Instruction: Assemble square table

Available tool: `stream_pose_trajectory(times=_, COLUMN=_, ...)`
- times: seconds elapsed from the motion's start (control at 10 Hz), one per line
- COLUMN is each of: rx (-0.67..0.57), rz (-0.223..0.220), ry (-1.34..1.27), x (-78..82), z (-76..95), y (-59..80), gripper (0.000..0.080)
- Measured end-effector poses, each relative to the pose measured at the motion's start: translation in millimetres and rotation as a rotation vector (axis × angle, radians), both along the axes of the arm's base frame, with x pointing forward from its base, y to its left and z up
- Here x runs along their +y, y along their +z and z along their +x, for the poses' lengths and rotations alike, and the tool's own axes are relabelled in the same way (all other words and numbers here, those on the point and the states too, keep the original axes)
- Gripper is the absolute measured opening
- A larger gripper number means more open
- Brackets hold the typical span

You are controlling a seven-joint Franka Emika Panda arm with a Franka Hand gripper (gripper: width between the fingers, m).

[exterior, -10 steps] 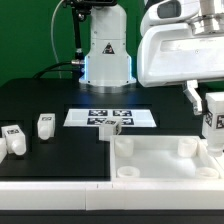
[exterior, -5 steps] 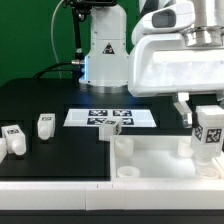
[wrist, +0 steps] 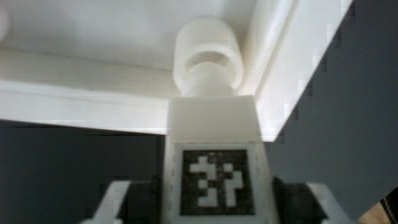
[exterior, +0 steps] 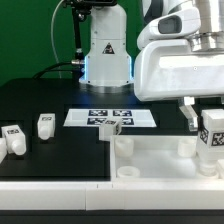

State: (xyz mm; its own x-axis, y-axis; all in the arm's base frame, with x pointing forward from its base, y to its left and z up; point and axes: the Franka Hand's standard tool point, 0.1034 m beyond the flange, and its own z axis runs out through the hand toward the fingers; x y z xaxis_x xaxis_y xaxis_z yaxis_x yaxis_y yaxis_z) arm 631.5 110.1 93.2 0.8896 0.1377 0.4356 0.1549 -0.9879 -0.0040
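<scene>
Black table [exterior: 40, 100], green backdrop. We see gripper [exterior: 208, 122] clamped narrow on leg [exterior: 213, 140], long axis upright, over tray top [exterior: 150, 165]. Corner hole [exterior: 186, 147] sits just beside leg, roughly 9 o'clock in exterior view.

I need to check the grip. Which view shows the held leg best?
The wrist view: the leg fills the middle, tag plain, fingers on both sides. The exterior view shows the leg small, at that view's right edge.

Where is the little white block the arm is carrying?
At the exterior view's right edge, the leg stands upright in the tool, over the square tabletop's right side, close to a corner hole.
</scene>
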Motion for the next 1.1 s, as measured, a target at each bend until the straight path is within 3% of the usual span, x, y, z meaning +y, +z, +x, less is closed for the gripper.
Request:
stream_pose_trajectory(times=0.4, rx=0.009, rz=-0.004, ry=0.002, x=-0.4, z=-3.9, y=-13.3, gripper=0.0284)
stream_pose_trajectory(times=0.9, rx=-0.023, rz=-0.004, ry=0.001, x=-2.3, z=-1.4, y=-16.0, gripper=0.0292)
stream_pose_trajectory(times=1.0, rx=-0.023, rz=-0.004, ry=0.001, x=-2.4, z=-1.5, y=-16.4, gripper=0.0463)
stream_pose_trajectory(times=1.1, rx=-0.014, rz=-0.005, ry=0.002, x=-2.2, z=-2.1, y=-17.2, gripper=0.0463)
